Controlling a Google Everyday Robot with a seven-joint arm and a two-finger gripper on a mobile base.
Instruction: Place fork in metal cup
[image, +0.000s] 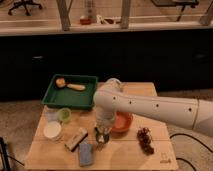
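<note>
My gripper hangs from the white arm, which reaches in from the right. It points down at the front middle of the wooden table, just left of the orange bowl. A small dark shiny thing right under the gripper looks like the metal cup, mostly covered by the gripper. The fork is hidden or too slim to make out. I cannot tell whether the gripper holds anything.
A green tray with a wooden-handled brush is at the back left. A light green cup and a white round container stand at the left. A tan block, a blue object and dark red grapes lie in front.
</note>
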